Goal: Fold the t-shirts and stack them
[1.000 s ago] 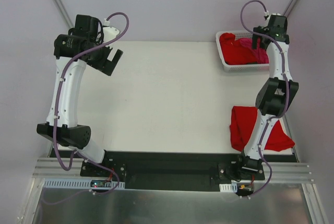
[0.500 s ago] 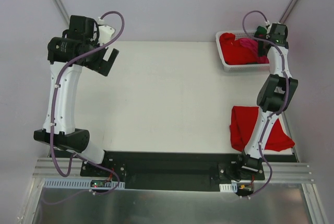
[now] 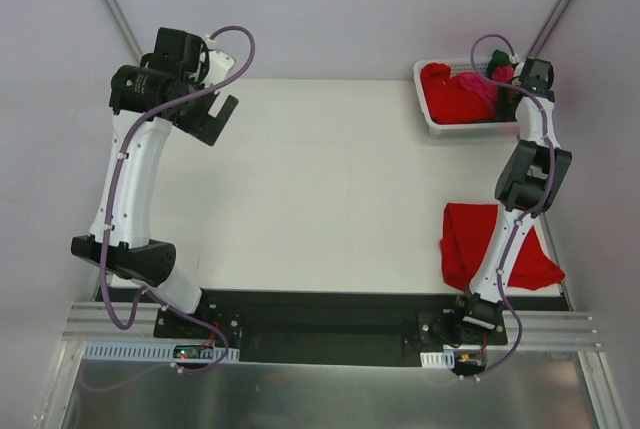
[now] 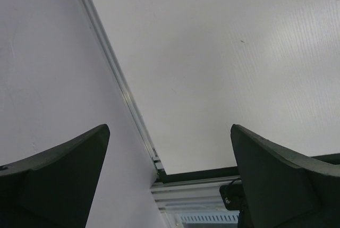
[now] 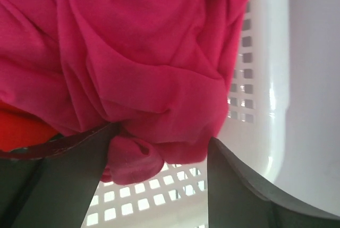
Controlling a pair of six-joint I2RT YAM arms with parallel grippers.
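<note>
A white slotted basket (image 3: 458,129) at the table's far right corner holds a bright red t-shirt (image 3: 445,94), a magenta t-shirt (image 3: 481,85) and a bit of dark green t-shirt (image 3: 497,58). My right gripper (image 3: 508,77) reaches down into the basket's right end. In the right wrist view the magenta t-shirt (image 5: 138,63) fills the frame, and my right gripper (image 5: 163,135) is closing onto a bunched fold of it, the cloth touching both fingers. Another red t-shirt (image 3: 470,244) lies on the table near the right arm's base. My left gripper (image 3: 213,114) (image 4: 169,127) hangs open and holds nothing.
The basket's slotted wall (image 5: 255,79) stands right beside my right finger. The left wrist view shows the table's left edge rail (image 4: 119,79) and the enclosure wall (image 4: 42,68). The right arm's links cross above the red t-shirt lying near its base.
My right gripper has moved deeper into the basket, and its jaws have narrowed around the magenta fold. The left arm swayed slightly and stays raised.
</note>
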